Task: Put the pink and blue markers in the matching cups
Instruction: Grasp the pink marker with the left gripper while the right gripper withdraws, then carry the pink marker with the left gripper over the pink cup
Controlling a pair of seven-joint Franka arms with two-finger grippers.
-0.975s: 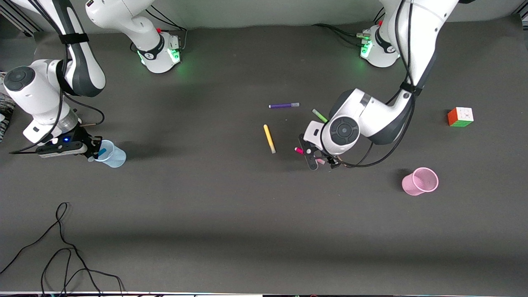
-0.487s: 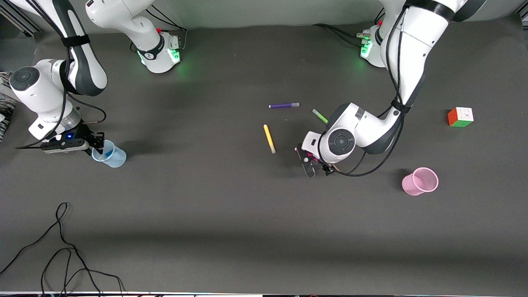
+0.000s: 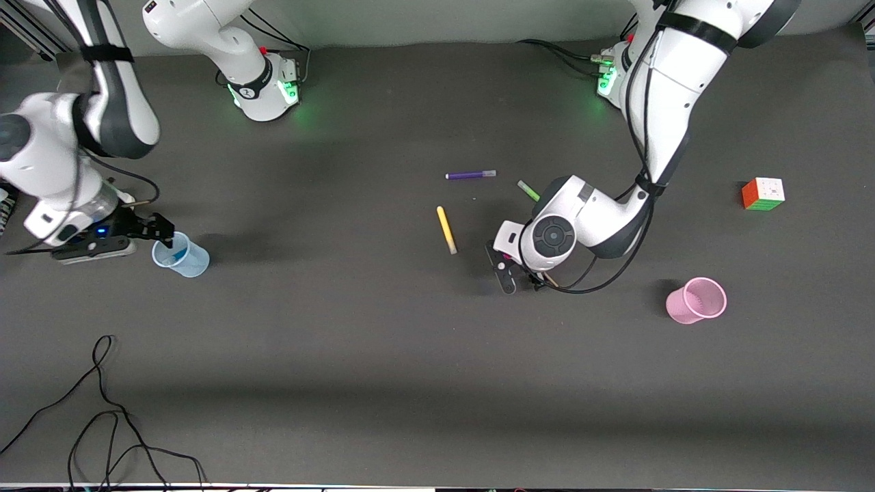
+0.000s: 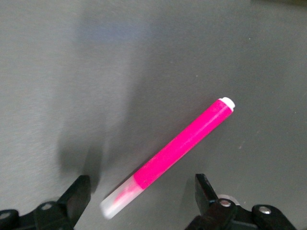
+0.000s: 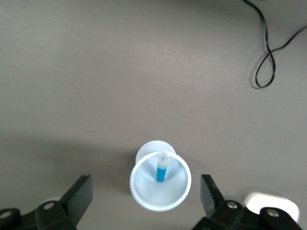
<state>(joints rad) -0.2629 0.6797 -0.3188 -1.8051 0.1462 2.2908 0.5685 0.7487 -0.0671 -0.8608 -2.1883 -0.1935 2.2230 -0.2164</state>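
Observation:
The pink marker (image 4: pixel 177 148) lies flat on the dark table, its pale cap end between the open fingers of my left gripper (image 4: pixel 141 184). In the front view that gripper (image 3: pixel 521 277) is low over the middle of the table and hides most of the marker. The pale pink cup (image 3: pixel 696 301) stands upright toward the left arm's end, apart from the gripper. The blue marker (image 5: pixel 162 168) stands in the pale blue cup (image 5: pixel 160 182), also seen in the front view (image 3: pixel 181 255). My right gripper (image 5: pixel 145 184) is open and empty above that cup (image 3: pixel 163 232).
A yellow marker (image 3: pixel 446 229), a purple marker (image 3: pixel 470 175) and a green marker (image 3: pixel 528 190) lie close to the left gripper. A colour cube (image 3: pixel 763 193) sits toward the left arm's end. A black cable (image 3: pixel 102 424) lies near the front edge.
My right gripper has let go of the blue marker in the blue cup and drawn back from it. My left gripper has come down over the pink marker.

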